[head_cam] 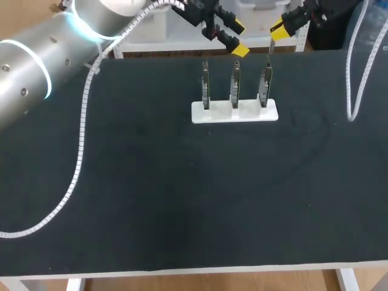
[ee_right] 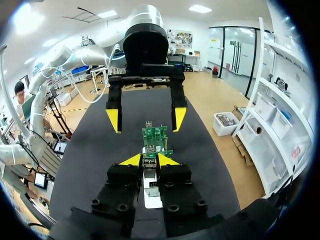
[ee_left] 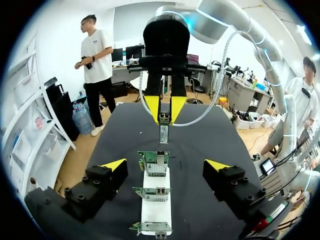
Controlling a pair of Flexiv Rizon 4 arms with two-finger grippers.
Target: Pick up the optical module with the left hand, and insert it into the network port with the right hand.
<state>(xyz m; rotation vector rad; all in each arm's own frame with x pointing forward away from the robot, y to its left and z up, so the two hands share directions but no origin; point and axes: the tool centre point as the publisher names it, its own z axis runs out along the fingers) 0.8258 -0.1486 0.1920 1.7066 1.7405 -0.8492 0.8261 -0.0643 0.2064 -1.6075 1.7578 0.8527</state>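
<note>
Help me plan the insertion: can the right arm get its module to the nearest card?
Probably yes: the right arm holds the module in its jaws close above the nearest card, nothing between. The left arm, jaws open, hangs off to the side.

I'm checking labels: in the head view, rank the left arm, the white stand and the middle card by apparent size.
1. left arm, inflated by nearness
2. white stand
3. middle card

- Stretching a black mat [head_cam: 151, 200] across the whole table [head_cam: 200, 276].
- Carrying a white base [head_cam: 234, 113] near the far edge, right of middle.
- Keeping three circuit boards [head_cam: 234, 88] upright in a row in that base.
- Trailing a white ribbed cable [head_cam: 79, 160] over the left part, and looping another cable [head_cam: 351, 112] down at the right.
</note>
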